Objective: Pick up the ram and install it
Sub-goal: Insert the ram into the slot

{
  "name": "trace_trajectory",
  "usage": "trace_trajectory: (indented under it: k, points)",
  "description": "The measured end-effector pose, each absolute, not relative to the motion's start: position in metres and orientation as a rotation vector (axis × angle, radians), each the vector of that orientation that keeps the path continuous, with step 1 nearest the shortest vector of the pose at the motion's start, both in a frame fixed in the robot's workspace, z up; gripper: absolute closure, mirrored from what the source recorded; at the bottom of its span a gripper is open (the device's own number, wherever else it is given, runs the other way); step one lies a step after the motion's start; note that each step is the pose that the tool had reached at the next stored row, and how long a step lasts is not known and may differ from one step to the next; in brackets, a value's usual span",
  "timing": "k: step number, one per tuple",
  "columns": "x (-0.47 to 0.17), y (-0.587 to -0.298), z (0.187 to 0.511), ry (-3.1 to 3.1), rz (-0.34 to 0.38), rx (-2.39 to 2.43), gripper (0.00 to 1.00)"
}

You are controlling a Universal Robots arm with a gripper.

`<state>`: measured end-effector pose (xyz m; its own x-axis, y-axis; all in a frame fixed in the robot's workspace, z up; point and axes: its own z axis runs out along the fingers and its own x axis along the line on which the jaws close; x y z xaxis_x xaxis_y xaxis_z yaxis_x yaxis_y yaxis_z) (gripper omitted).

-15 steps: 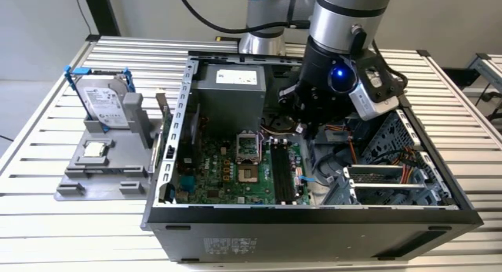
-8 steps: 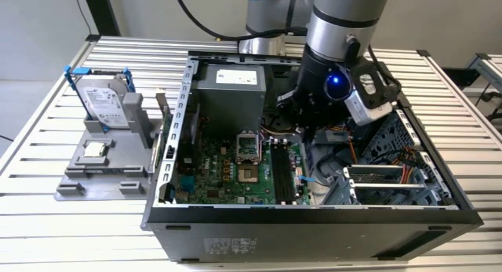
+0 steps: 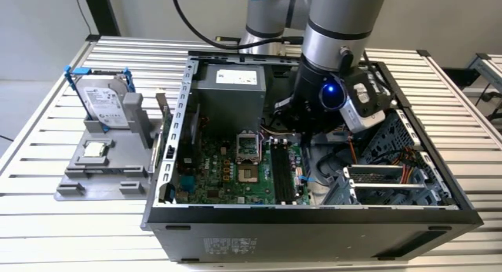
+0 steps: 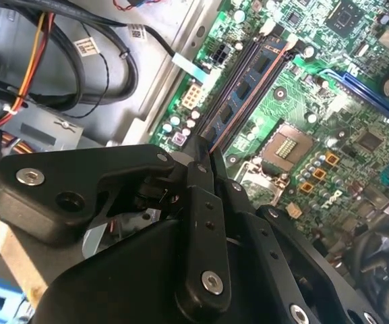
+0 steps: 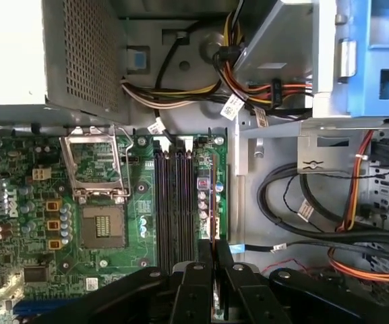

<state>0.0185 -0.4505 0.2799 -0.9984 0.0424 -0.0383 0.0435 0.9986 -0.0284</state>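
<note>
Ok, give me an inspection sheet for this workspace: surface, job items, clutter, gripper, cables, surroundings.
Surface: slatted metal table carrying an open PC case.
Job's things: ram held edge-on, above and to one side of the memory slots; it is not yet seated.
Clutter: hard drive upright in a grey fixture on the exterior view's left.
Grippers: gripper inside the case, jaws shut on the ram's middle.
Cables: wire bundles run from the power supply beside the board.
Surroundings: pale wall behind the table.
</note>
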Motion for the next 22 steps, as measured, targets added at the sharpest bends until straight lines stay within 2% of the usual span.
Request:
trace_trajectory:
  k: [22]
  points:
    - [0.013, -0.451, 0.246, 3.105, -0.045, 0.043, 1.0]
